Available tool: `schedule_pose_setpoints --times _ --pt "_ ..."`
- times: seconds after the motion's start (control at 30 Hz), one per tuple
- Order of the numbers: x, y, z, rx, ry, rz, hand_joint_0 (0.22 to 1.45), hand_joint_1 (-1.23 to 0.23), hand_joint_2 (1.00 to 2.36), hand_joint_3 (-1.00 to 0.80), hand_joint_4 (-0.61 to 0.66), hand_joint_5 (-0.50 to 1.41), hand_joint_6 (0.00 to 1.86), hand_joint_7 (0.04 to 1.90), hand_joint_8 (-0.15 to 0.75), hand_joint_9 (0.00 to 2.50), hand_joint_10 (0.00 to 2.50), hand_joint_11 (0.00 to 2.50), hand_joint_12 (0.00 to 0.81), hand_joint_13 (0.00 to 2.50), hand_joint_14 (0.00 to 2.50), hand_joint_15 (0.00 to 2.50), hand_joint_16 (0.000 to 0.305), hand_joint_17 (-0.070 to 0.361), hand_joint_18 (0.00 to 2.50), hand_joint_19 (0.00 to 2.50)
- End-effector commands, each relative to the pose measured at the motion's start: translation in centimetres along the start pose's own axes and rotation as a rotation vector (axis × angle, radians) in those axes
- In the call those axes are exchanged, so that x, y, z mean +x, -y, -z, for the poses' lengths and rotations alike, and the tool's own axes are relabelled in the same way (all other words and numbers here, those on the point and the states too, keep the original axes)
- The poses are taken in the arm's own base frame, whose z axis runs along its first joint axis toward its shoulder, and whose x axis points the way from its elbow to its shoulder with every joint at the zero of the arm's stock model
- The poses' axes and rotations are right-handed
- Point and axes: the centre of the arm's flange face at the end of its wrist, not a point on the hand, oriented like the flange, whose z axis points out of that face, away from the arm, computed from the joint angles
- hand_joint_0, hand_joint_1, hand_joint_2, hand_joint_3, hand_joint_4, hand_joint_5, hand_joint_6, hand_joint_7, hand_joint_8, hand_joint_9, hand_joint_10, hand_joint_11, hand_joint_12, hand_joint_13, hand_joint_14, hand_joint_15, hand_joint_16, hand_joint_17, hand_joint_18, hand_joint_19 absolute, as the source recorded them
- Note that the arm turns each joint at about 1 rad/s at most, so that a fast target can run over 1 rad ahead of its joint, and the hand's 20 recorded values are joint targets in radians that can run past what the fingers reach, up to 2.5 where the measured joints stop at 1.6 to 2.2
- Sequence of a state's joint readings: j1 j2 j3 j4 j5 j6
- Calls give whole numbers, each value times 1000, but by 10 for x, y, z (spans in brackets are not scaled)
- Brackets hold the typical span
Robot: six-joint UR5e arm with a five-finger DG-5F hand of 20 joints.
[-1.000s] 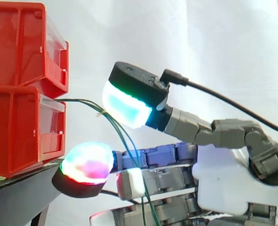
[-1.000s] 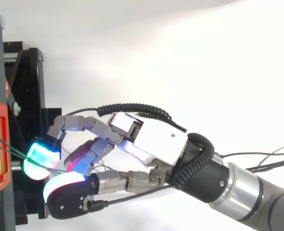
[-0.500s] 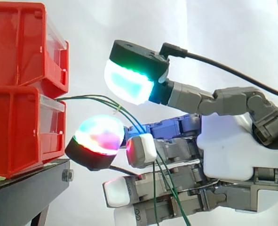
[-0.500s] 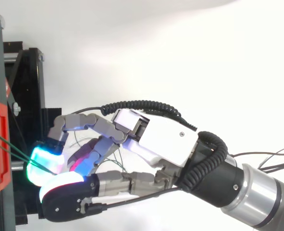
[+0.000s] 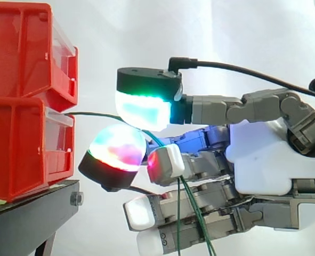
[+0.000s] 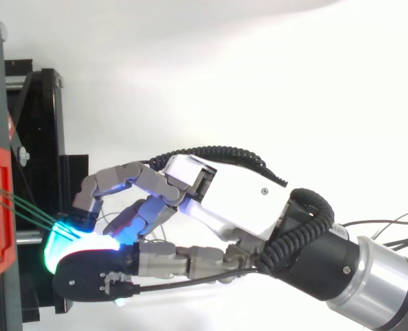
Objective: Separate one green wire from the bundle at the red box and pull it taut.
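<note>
White curtain hangs behind the work in the side view, and at the left of that frame we see two red bins stacked on a black stand. From the front of the lower bin the green wires run out to the right, towards the middle of the frame, well above the stand.

We find the hand reaching in from the right edge, its palm at the right and its fingers pointing at the bins. Two of its pads are brought together on the wires: a flat one glowing cyan and green sits on top, and a rounded one glowing pink and green sits just beneath it, so the hand pinches the wires between them. We cannot tell how many strands lie in that pinch. Below the pads, green strands drop across the other curled fingers to the bottom edge.

From above, the hand comes in from the lower right, and several wires slant from the bin at the left edge to the glowing pads at the lower left.
</note>
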State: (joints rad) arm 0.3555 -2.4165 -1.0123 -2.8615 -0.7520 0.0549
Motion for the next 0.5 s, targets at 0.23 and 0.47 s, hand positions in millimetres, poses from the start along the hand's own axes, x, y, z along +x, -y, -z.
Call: schedule_pose_setpoints --times 0.23,0.47 --pt "-8 -11 9 57 0 -1 598 -713 1008 -392 117 -215 889 890 274 1253 21 1033 382 1104 20 518 51 114 827 461" --pt "-18 -27 18 110 7 21 543 -530 1000 -500 134 -213 871 882 282 1271 21 1020 394 1112 21 516 53 119 839 461"
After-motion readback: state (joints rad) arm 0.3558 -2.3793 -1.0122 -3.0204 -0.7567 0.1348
